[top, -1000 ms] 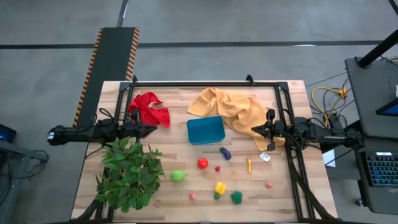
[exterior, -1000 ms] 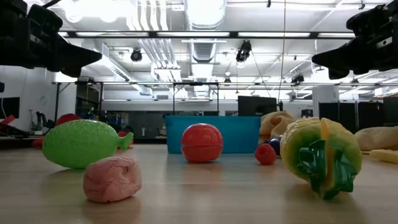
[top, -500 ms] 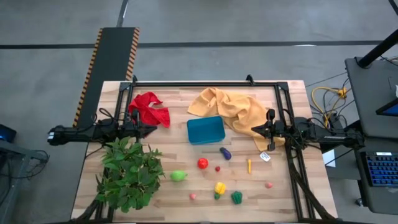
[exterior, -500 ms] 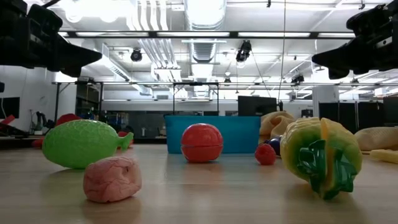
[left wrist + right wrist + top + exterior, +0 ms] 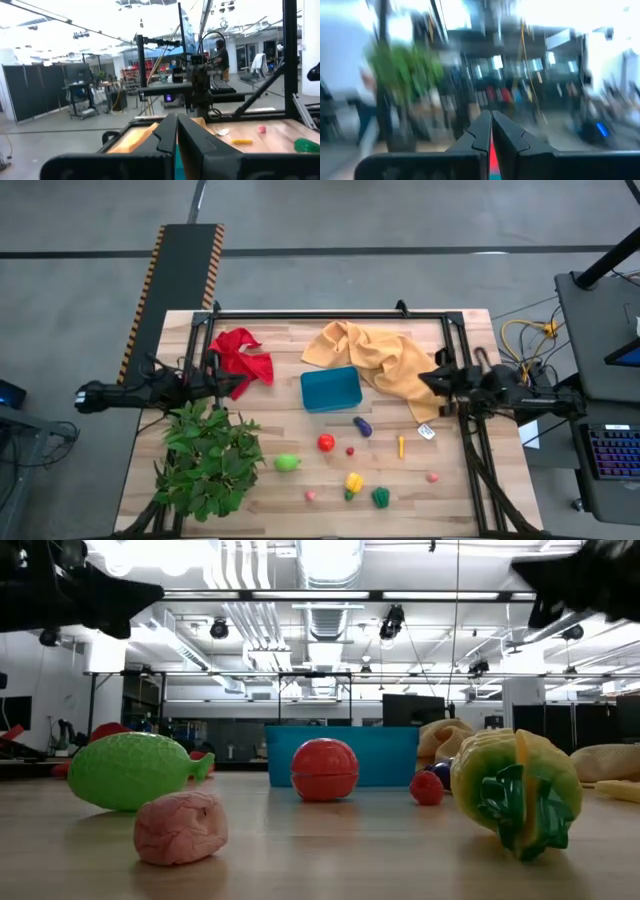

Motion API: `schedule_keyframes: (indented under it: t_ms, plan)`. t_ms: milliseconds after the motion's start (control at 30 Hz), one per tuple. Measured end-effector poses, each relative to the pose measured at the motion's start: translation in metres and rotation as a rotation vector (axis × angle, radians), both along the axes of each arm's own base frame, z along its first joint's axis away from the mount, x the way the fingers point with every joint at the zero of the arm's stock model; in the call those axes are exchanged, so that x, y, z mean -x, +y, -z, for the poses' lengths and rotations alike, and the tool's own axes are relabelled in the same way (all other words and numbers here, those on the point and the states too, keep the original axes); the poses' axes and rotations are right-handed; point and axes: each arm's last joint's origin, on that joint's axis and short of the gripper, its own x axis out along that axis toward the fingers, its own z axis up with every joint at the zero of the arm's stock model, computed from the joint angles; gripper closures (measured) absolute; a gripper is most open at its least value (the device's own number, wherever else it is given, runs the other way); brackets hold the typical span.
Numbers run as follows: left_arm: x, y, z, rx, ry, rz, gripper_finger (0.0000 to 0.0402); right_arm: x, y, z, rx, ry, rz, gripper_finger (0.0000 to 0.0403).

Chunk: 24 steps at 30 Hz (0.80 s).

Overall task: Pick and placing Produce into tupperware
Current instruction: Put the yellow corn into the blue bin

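The teal tupperware [image 5: 331, 390] sits mid-table on its base, with nothing showing inside it. The produce lies on the wood nearer the table's near edge: a red tomato [image 5: 326, 443], purple eggplant [image 5: 363, 426], light green fruit [image 5: 288, 463], yellow pepper [image 5: 354, 482], dark green piece [image 5: 380, 497], slim yellow piece [image 5: 401, 446] and pink pieces [image 5: 432, 476]. My left gripper [image 5: 232, 385] hangs shut in the air by the red cloth, left of the tupperware. My right gripper [image 5: 424, 379] hangs shut above the mustard cloth, right of it. Both wrist views show the fingers closed together [image 5: 176, 117] [image 5: 491, 115].
A big leafy plant [image 5: 208, 460] fills the near left corner. The red cloth [image 5: 242, 355] and the mustard-yellow cloth [image 5: 375, 355] lie crumpled toward the far edge. A small white tag [image 5: 427, 432] lies near the right rail. A black frame borders the table's sides and far edge.
Both arms have risen, the right gripper also edging slightly toward the table's right edge. The produce and the tupperware have stayed where they were.
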Motion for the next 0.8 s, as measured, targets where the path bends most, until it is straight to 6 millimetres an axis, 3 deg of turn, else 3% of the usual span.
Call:
schedule_keyframes:
  t_ms: [167,367,567,667,800]
  plan:
    - [-0.001,0.000,-0.011,-0.072,-0.020,-0.015,0.0402,0.007,0.001,-0.038,-0.097,-0.096,-0.067,0.0364]
    - [-0.005,0.000,-0.024,-0.097,-0.031,-0.018,0.0387,-0.011,0.006,-0.081,-0.043,0.175,-0.109,0.0307]
    - [-0.013,0.000,-0.031,-0.097,-0.030,-0.019,0.0304,-0.042,0.017,-0.131,-0.048,0.442,-0.152,0.0252]
    - [-0.016,-0.001,-0.034,-0.096,-0.055,-0.019,0.0261,-0.045,0.021,-0.154,-0.138,0.594,-0.076,0.0247]
    - [-0.020,-0.001,-0.036,-0.095,-0.093,-0.020,0.0225,-0.049,0.029,-0.168,-0.310,0.778,0.020,0.0251]
